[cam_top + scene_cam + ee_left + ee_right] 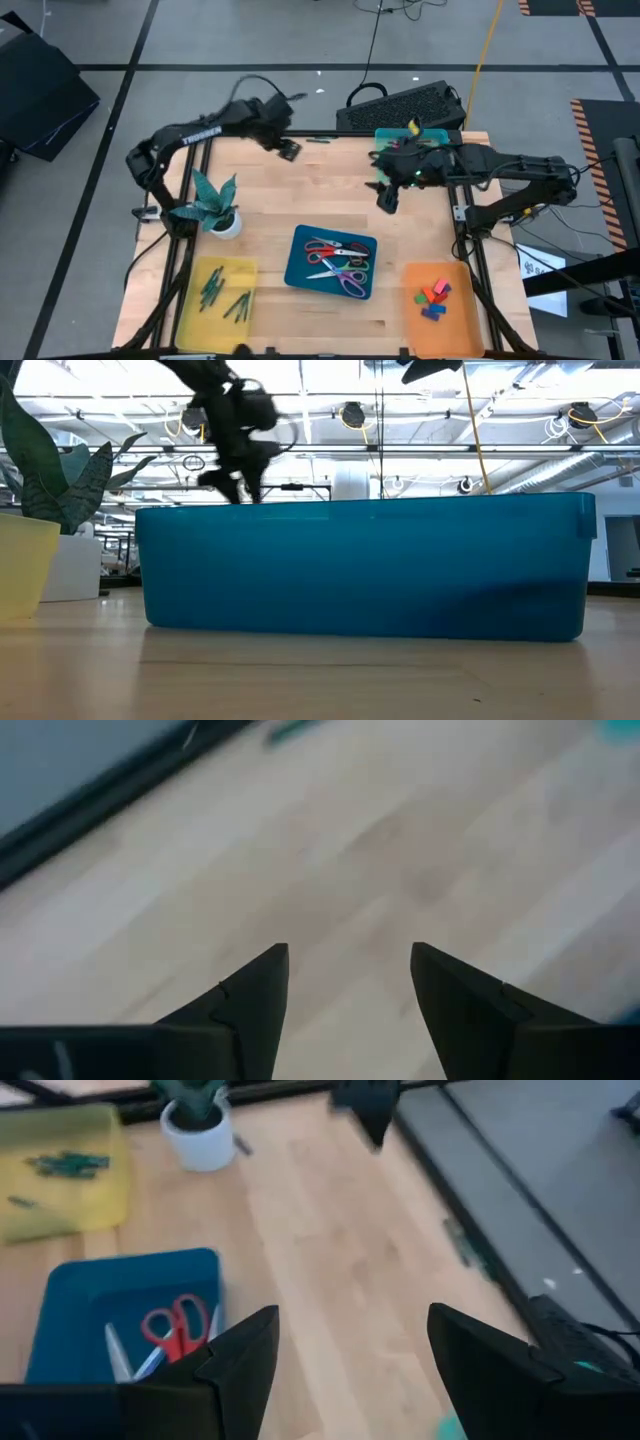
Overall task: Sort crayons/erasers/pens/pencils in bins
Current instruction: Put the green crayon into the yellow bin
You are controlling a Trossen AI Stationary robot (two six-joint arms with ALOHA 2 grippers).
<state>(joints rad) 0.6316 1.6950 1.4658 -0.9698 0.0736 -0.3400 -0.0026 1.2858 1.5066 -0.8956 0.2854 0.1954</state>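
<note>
Left gripper [289,150] is raised over the far-left part of the wooden table [300,190], near the back edge; its own wrist view shows the fingers [250,1005] spread apart with only bare wood between them. Right gripper [386,199] is over the far-right part, just in front of the teal bin [432,134]; its fingers [240,1355] likewise stand apart and hold nothing.

The erasers [433,296], red, pink, green and blue, lie clustered in the orange bin [440,325] at the near right. The yellow bin [215,296] at the near left holds thin green sticks, too small to identify. The dark blue bin [297,262] in the near centre holds scissors [338,265].

The teal bin is largely covered by the right arm; its contents cannot be made out. In the low view the blue bin's wall [365,565] blocks most of the table behind it. A potted plant [212,205] stands at the left, behind the yellow bin
</note>
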